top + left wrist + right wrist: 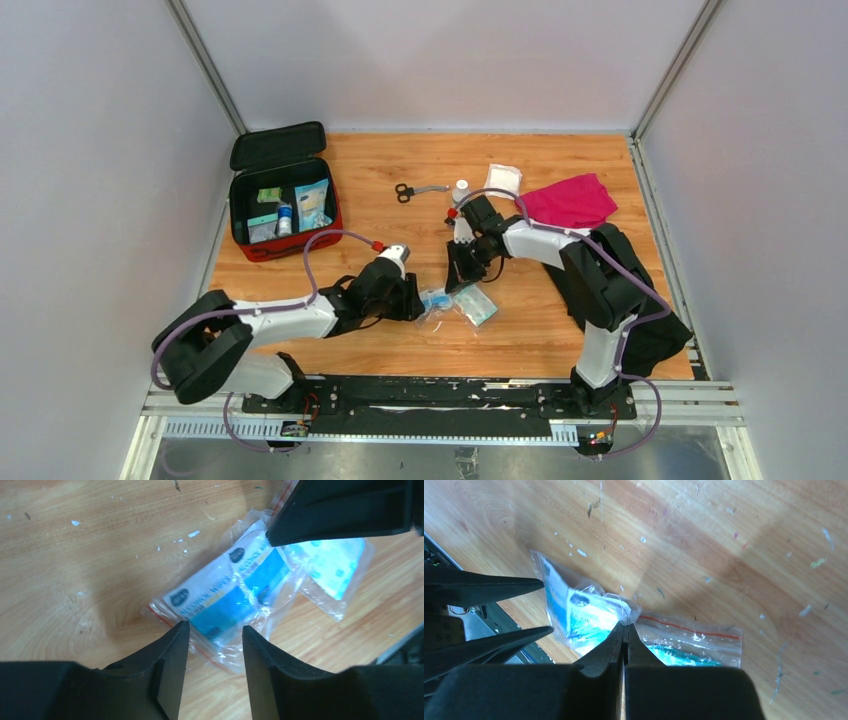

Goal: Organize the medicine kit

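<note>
On the near half of the wooden table (540,335), the left gripper (413,298) hangs low over a clear zip bag of blue alcohol wipes (225,597). Its jaws stand apart, one finger to each side of the bag's near edge; contact cannot be judged. From the opposite side the right gripper (625,628) meets the same bag, its jaws pressed together on a bunched fold of the clear plastic. A second clear bag (696,641) with teal contents and a red zip line lies flat just beside the first, their edges overlapping. Farther back, near mid-table, lie black-handled scissors (404,192), a small white bottle (460,189) standing upright, a white square packet (503,179) and a magenta cloth (566,201). The medicine kit (287,246) sits at the far left corner, well apart from both grippers, its lid (278,145) raised open and packets and a small bottle inside.
</note>
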Controlling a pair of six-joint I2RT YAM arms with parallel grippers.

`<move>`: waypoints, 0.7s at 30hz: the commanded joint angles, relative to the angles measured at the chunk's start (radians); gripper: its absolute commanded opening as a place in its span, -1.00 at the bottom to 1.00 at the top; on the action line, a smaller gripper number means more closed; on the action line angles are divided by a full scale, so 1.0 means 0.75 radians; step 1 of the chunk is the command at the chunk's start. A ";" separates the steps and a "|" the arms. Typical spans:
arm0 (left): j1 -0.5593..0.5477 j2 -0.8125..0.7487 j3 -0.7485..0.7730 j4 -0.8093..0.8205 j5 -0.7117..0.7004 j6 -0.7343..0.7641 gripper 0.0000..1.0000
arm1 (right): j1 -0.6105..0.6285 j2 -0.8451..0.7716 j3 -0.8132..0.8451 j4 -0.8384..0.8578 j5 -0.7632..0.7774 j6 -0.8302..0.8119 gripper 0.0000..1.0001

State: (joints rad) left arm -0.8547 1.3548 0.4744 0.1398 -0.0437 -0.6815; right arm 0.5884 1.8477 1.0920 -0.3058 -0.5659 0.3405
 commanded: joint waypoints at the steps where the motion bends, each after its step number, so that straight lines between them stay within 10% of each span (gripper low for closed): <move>1: -0.014 -0.192 -0.011 -0.083 -0.025 -0.033 0.08 | 0.010 -0.117 -0.051 0.015 0.035 -0.015 -1.00; 10: -0.014 -0.669 0.146 -0.376 -0.127 0.178 0.69 | 0.011 -0.485 -0.146 0.099 0.036 -0.221 -1.00; 21: -0.014 -0.757 0.503 -0.624 0.122 0.680 0.73 | 0.020 -0.934 -0.052 0.010 -0.193 -0.550 -1.00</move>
State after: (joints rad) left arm -0.8574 0.7959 0.7757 -0.2195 -0.0311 -0.3504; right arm 0.5892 1.2102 1.0004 -0.2478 -0.6151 0.0479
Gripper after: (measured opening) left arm 0.865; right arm 0.010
